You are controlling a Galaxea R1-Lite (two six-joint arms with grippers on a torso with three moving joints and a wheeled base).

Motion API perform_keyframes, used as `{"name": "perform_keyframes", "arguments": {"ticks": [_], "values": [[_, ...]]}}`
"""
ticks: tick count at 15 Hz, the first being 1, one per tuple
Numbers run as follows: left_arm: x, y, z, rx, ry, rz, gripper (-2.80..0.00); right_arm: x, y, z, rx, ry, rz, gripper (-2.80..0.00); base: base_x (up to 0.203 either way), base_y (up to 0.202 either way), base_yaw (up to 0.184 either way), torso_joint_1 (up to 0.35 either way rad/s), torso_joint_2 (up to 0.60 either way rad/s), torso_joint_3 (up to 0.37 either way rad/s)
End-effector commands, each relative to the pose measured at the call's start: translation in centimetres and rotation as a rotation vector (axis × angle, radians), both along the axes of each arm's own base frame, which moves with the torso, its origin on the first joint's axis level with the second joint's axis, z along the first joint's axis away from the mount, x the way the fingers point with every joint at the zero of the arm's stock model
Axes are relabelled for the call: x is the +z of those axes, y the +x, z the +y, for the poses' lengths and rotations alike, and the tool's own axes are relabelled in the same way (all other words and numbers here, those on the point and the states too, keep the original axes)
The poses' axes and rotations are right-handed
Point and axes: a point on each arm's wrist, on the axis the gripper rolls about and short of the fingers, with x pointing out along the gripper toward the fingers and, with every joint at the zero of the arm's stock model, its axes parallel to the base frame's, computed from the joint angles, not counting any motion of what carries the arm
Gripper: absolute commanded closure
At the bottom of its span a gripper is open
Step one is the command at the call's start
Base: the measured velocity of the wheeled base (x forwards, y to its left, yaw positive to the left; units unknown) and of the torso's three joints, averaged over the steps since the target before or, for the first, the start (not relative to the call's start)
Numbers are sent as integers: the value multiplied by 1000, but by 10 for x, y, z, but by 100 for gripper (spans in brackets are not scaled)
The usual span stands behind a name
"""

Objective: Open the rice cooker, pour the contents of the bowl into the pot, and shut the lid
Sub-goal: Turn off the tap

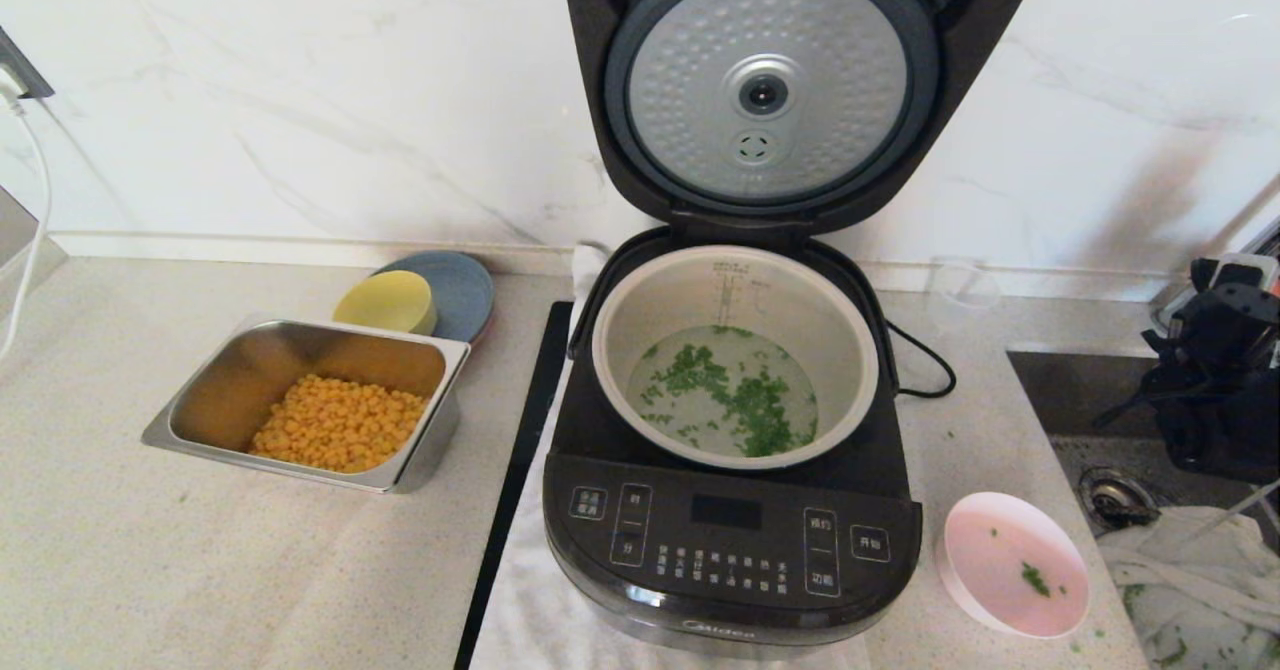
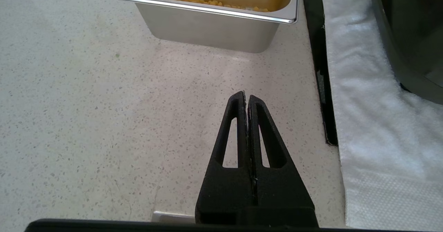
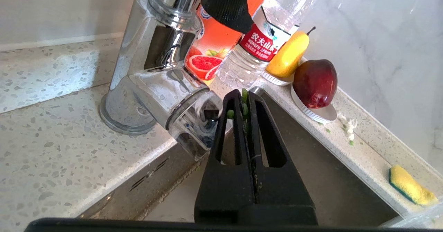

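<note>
both arms parked, left gripper (image 2: 246, 98) and right gripper (image 3: 244, 97) closed

One rice cooker (image 1: 735, 510), with one lid (image 1: 790, 90) raised and one pot (image 1: 735, 355) inside. One pale-pink bowl (image 1: 1015, 565), one yellow bowl (image 1: 385, 302) on one blue-grey plate (image 1: 462, 290), one steel tray (image 1: 300, 400) of corn (kernels too many to count). Two grippers, left (image 2: 246, 97) and right (image 3: 244, 95); by the sink one tap (image 3: 155, 69), two bottles, one pear (image 3: 287, 54), one dark red fruit (image 3: 315, 83), one sponge (image 3: 410, 185).
</note>
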Motion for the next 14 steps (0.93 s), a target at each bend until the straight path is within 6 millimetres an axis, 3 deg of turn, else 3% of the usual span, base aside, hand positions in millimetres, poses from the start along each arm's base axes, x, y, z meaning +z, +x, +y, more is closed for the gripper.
{"name": "perform_keyframes", "arguments": {"ticks": [1, 8, 10, 14], "values": [[0, 0, 0, 0, 0, -2, 0, -1, 3, 2, 0, -3, -6, 0, 0, 0, 0, 0, 0, 0], [0, 0, 0, 0, 0, -3, 0, 4, 2, 9, 11, -9, -17, 0, 0, 0, 0, 0, 0, 0], [0, 0, 0, 0, 0, -3, 0, 17, -14, 15, 15, -10, -27, 0, 0, 0, 0, 0, 0, 0], [0, 0, 0, 0, 0, -3, 0, 60, -64, 41, 56, -2, -63, 0, 0, 0, 0, 0, 0, 0]]}}
